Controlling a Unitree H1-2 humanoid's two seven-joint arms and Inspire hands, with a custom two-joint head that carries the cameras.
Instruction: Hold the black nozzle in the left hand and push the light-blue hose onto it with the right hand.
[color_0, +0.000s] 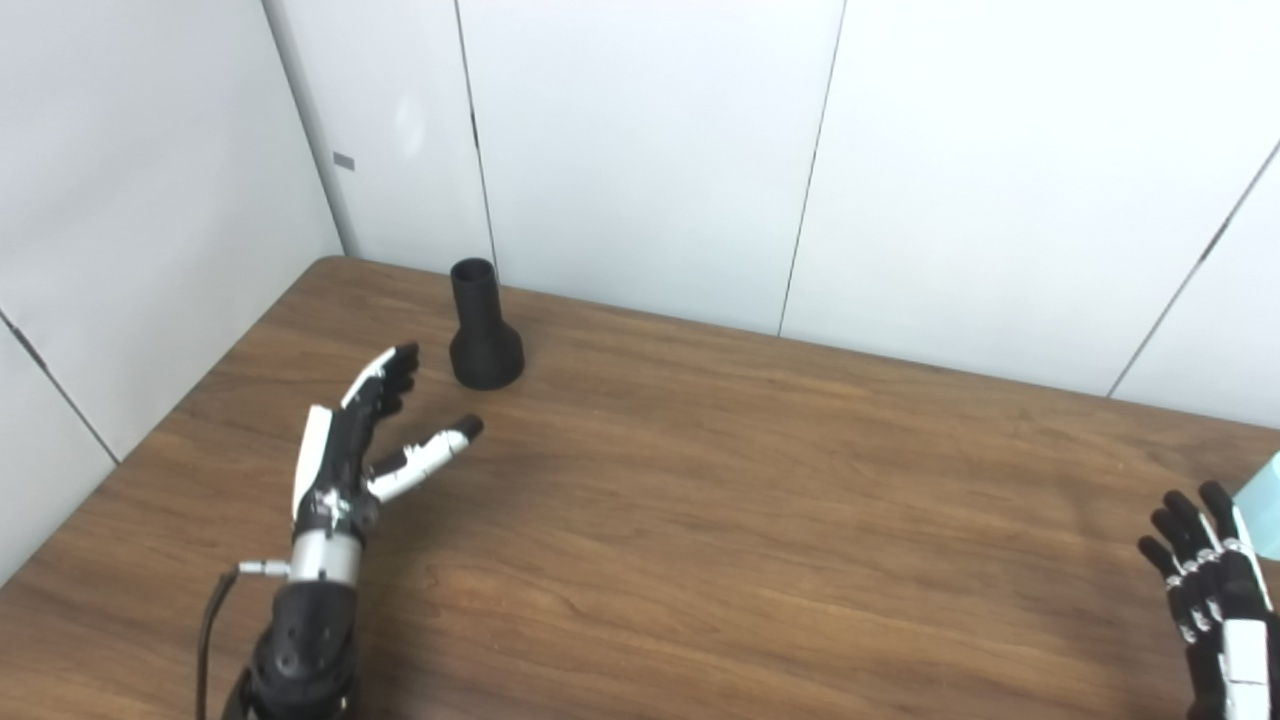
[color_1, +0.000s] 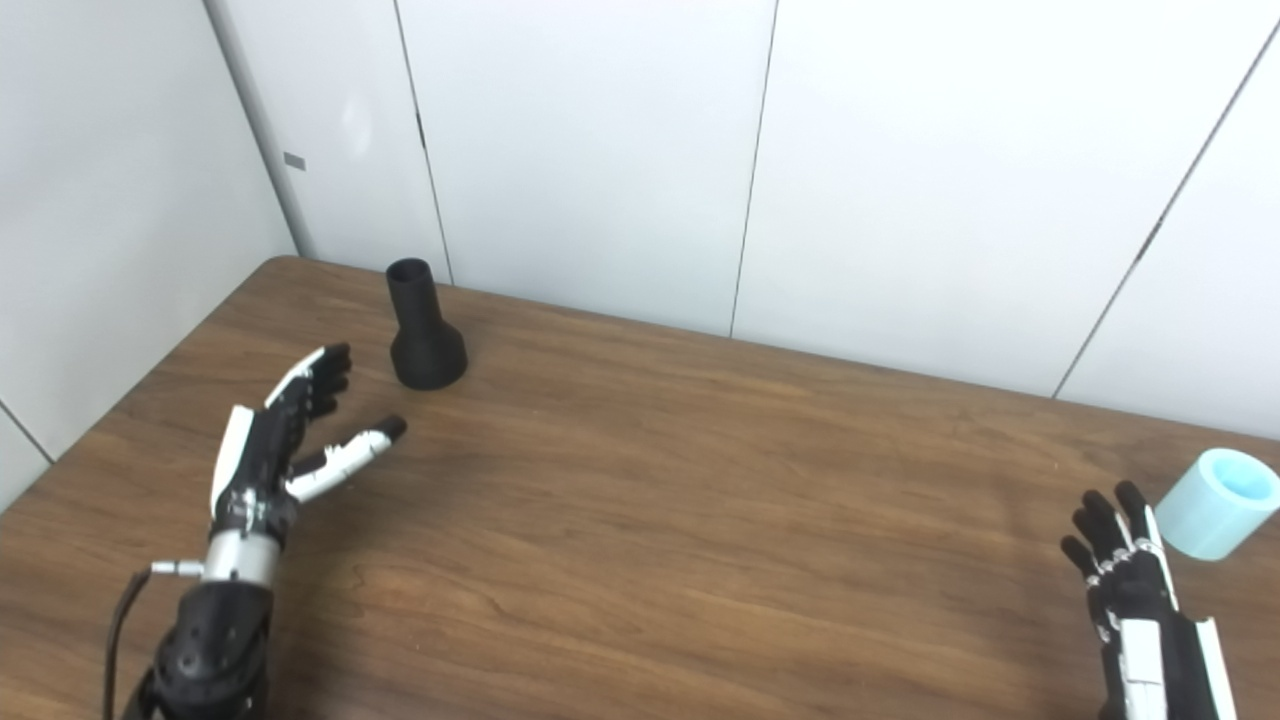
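The black nozzle (color_0: 484, 330) stands upright on its wide base near the table's far left corner, narrow open end up. My left hand (color_0: 362, 440) is open and empty, fingers and thumb spread, a short way in front of and left of the nozzle, not touching it. The light-blue hose (color_1: 1218, 503), a short stubby tube, lies at the table's right side; only its edge (color_0: 1262, 505) shows in the left eye view. My right hand (color_1: 1130, 570) is open and empty, just left of and in front of the hose, close to it but apart.
The wooden table (color_0: 700, 500) has its far edge against white wall panels (color_0: 650, 150), with another panel along the left side. A black cable (color_0: 208, 630) runs by my left forearm.
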